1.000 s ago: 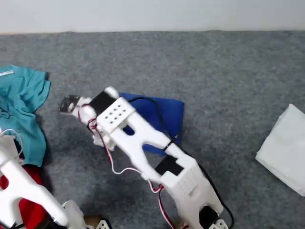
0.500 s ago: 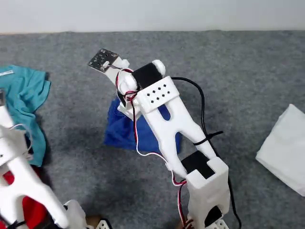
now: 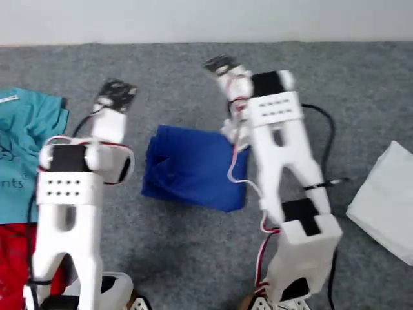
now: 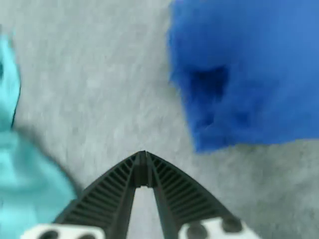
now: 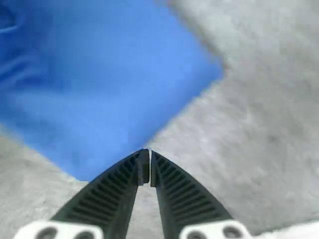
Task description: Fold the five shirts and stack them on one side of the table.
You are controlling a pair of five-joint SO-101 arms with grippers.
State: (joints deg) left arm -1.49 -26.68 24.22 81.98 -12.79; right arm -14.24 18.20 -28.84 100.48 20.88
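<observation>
blue shirt [image 3: 193, 169] is seen loosely folded mid-table, on the grey table [image 3: 322, 84], between the two arms. left gripper [image 4: 143, 157] is pressed together with nothing pinched, held over bare table between the blue shirt and the teal shirt [image 3: 26, 148]. right gripper [image 5: 146, 154] is likewise pressed together with nothing pinched, held above the blue shirt's edge. red shirt [image 3: 13, 258] is laid touching the teal one. folded white shirt [image 3: 387, 200] is placed well apart, at the right edge.

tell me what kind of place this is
Probably a robotics lab bench set up for folding trials: a white left arm and right arm stand at a grey felt-covered table, with a blue shirt, a teal shirt and a white shirt on it.
</observation>
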